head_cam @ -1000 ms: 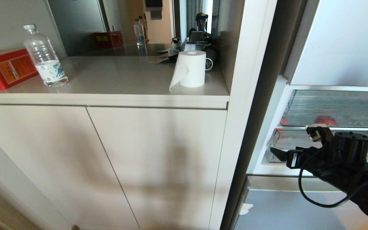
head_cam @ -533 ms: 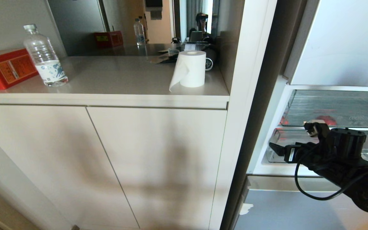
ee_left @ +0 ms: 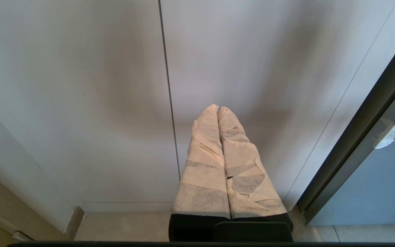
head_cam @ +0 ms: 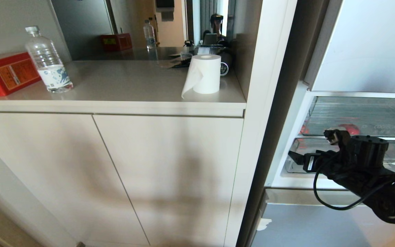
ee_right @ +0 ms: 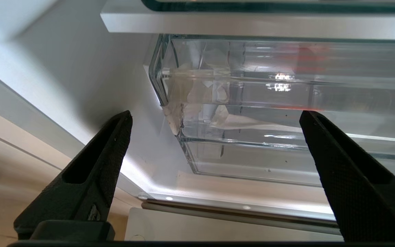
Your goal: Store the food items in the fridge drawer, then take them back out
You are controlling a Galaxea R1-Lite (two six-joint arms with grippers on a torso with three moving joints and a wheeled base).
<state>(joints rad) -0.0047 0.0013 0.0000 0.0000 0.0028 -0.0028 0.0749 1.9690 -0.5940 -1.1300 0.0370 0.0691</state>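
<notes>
Orange-red fruit (head_cam: 350, 129) sits inside the drawer (head_cam: 362, 116), so storing looks done; taking it out remains. Right hand (ee_right: 214, 151), spread and empty, hovers just in front of the drawer front; left hand (ee_left: 218, 113) pressed together

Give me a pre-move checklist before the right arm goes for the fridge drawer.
1. Right tool open and empty: ok, fingers spread wide with nothing between them.
2. Tool lined up with the fridge drawer: ok, its clear front sits between the fingers, not yet touched.
3. Drawer position: shut, not pulled out.
4. Food item located: ok, a red shape shows through the clear plastic behind the wrist; its exact compartment cannot be told.
5. Left tool out of the way: ok, shut, facing the cabinet doors.
</notes>
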